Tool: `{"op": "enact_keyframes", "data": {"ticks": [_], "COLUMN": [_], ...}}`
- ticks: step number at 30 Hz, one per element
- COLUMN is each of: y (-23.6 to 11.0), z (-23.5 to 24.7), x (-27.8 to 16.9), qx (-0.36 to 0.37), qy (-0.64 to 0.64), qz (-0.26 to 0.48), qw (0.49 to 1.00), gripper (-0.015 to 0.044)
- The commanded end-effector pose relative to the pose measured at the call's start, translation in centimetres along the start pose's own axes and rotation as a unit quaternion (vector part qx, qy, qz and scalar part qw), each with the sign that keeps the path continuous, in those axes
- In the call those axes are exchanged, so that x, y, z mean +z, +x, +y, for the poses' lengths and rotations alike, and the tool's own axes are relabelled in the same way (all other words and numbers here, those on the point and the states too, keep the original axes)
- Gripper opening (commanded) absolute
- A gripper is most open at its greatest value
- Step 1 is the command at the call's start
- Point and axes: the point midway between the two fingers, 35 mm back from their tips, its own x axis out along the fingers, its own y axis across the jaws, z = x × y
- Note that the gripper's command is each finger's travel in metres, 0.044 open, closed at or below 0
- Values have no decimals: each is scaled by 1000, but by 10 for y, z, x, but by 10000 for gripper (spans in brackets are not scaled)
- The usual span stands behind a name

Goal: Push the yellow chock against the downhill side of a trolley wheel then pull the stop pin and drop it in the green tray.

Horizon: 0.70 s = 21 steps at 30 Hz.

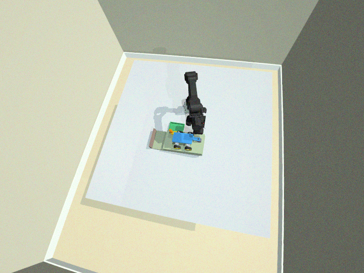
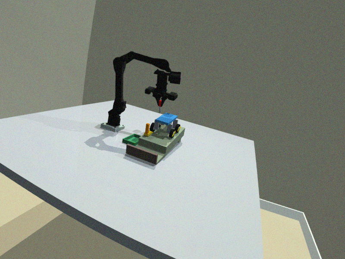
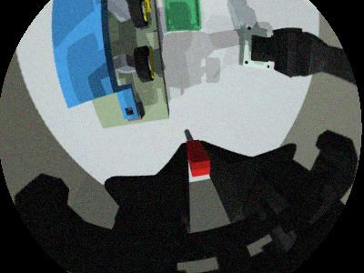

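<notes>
My gripper (image 2: pixel 159 100) (image 3: pixel 191 146) is shut on the red-headed stop pin (image 2: pixel 160 102) (image 3: pixel 198 164). It holds the pin upright in the air, clear of the trolley and above the table beside the ramp's uphill end. The blue-topped trolley (image 1: pixel 182 139) (image 2: pixel 165 118) (image 3: pixel 80 42) stands on the pale green ramp (image 1: pixel 198 148) (image 2: pixel 161 145) (image 3: pixel 113 114). The yellow chock with its orange handle (image 1: pixel 170 130) (image 2: pixel 147 129) sits close against the downhill side of one black wheel (image 3: pixel 136 9). The green tray (image 1: pixel 176 126) (image 2: pixel 130 139) (image 3: pixel 181 5) lies beside the ramp, empty.
A brown end block (image 1: pixel 151 139) (image 2: pixel 140 153) closes the ramp's low end. The arm's base (image 2: pixel 112 125) (image 3: pixel 256 54) stands on the white table behind the tray. The arm (image 1: pixel 194 103) reaches over the table beside the ramp's uphill end.
</notes>
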Motion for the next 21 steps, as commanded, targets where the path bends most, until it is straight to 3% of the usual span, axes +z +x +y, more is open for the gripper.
{"op": "enact_keyframes", "data": {"ticks": [1, 21], "y": [-1, -9], "z": [-2, 1], "x": [5, 73], "qx": [0, 0], "qy": [2, 2], "qz": [-1, -5], "qw": [1000, 1000], "gripper": [0, 0]}}
